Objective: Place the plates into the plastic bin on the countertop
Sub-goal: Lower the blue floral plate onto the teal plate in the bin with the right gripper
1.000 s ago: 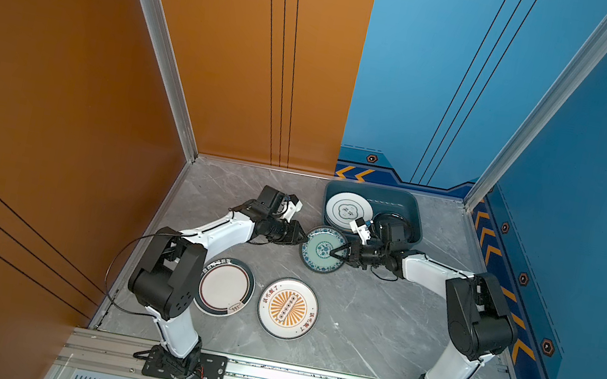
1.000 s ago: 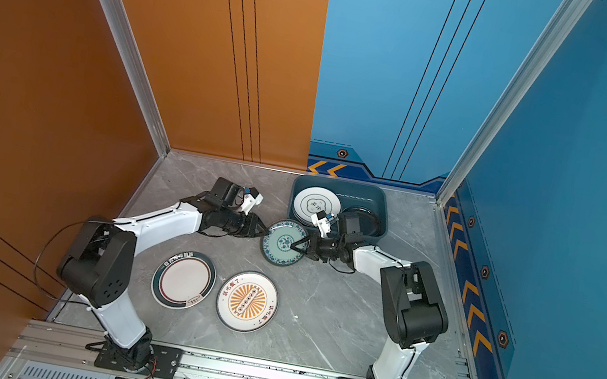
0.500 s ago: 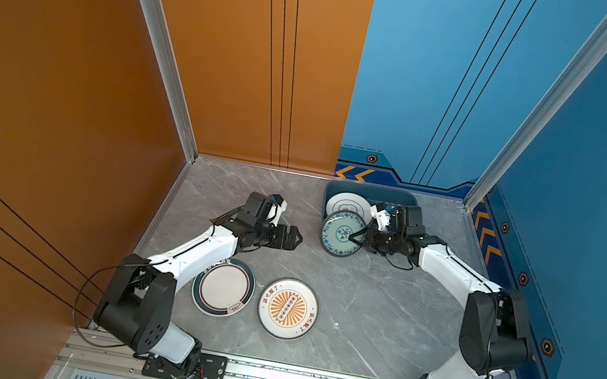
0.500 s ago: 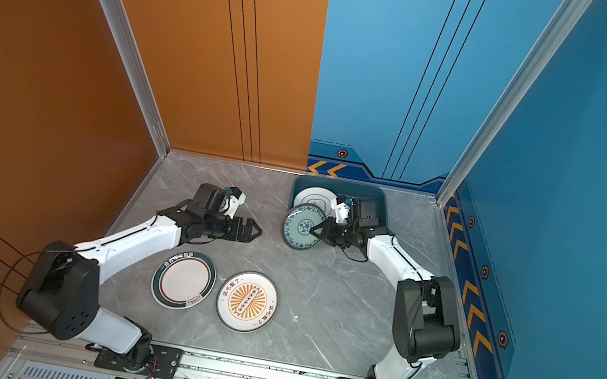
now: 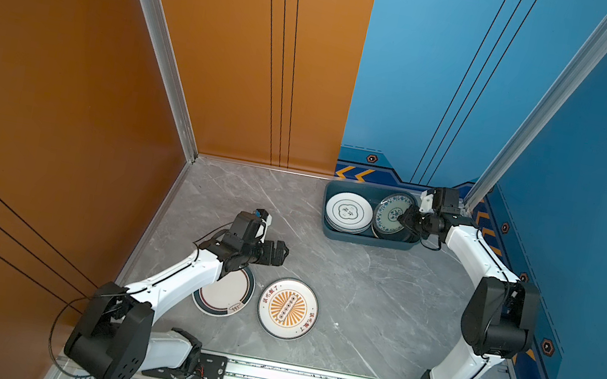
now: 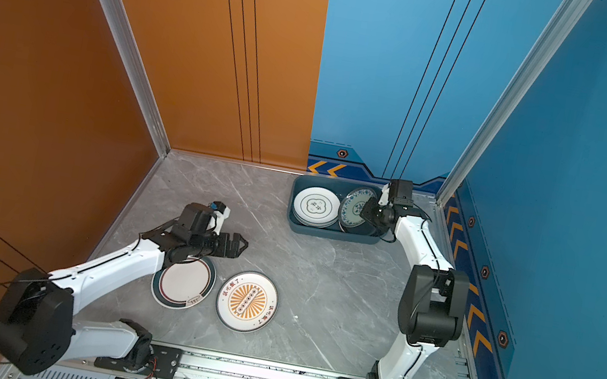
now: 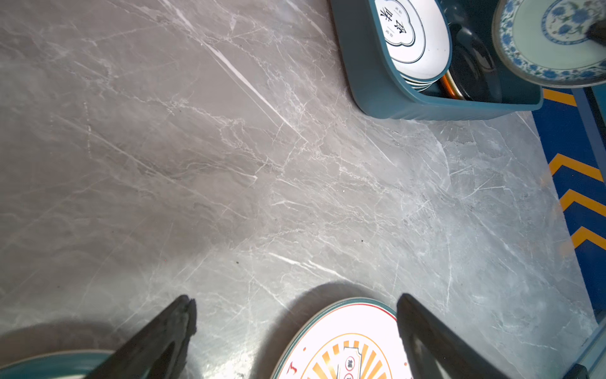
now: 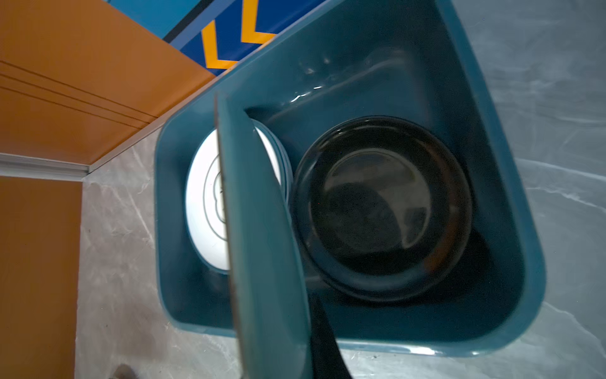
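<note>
Two jaws of the right gripper clamp the rim of a teal patterned plate, holding it over the right half of the plastic bin, above a black plate. A white cloud-emblem plate tops a stack in the bin's left half. The bin sits at the far edge of the countertop, near its right corner. The left gripper hangs spread wide and empty toward the near-left corner, just beyond a dark-rimmed plate and a sunburst plate lying side by side.
</note>
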